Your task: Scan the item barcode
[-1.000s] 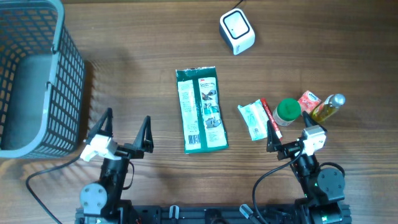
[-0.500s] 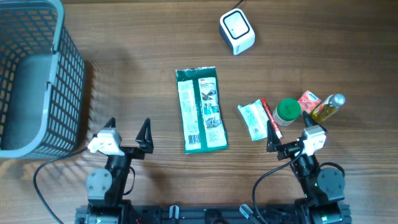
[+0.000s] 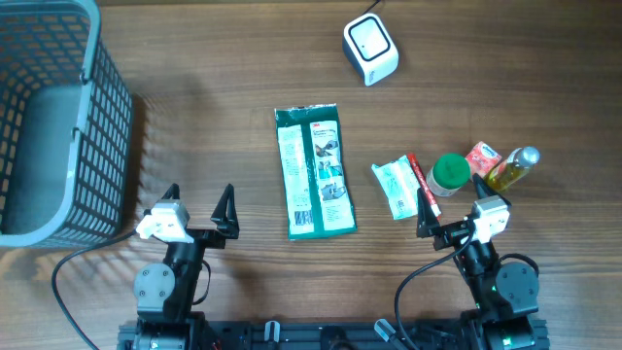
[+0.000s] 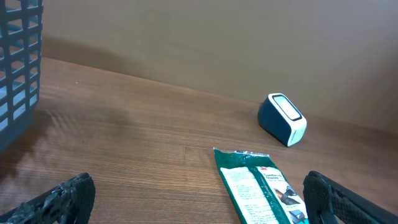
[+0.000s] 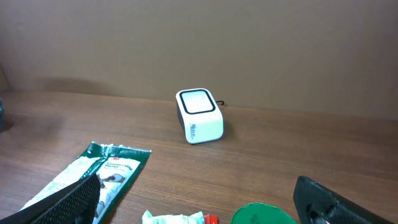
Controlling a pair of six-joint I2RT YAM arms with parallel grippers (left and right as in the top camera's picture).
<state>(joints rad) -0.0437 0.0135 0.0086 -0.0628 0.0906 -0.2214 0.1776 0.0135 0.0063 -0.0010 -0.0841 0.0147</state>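
Observation:
A long green packet (image 3: 315, 171) with white printed panels lies flat mid-table; it also shows in the left wrist view (image 4: 258, 183) and the right wrist view (image 5: 93, 171). A barcode can be made out on it. The white and dark scanner (image 3: 370, 50) stands at the far side, its window facing up (image 5: 199, 115). My left gripper (image 3: 199, 199) is open and empty near the front edge, left of the packet. My right gripper (image 3: 449, 201) is open and empty at the front right, just short of a cluster of small items.
A grey mesh basket (image 3: 49, 117) fills the far left. At the right lie a small white-green pouch (image 3: 396, 188), a red tube (image 3: 422, 175), a green-lidded jar (image 3: 449, 172), a red sachet (image 3: 482, 157) and a yellow bottle (image 3: 512, 168).
The left gripper drew back slightly toward the front edge a second ago and has been still since. The right arm and the objects have not moved.

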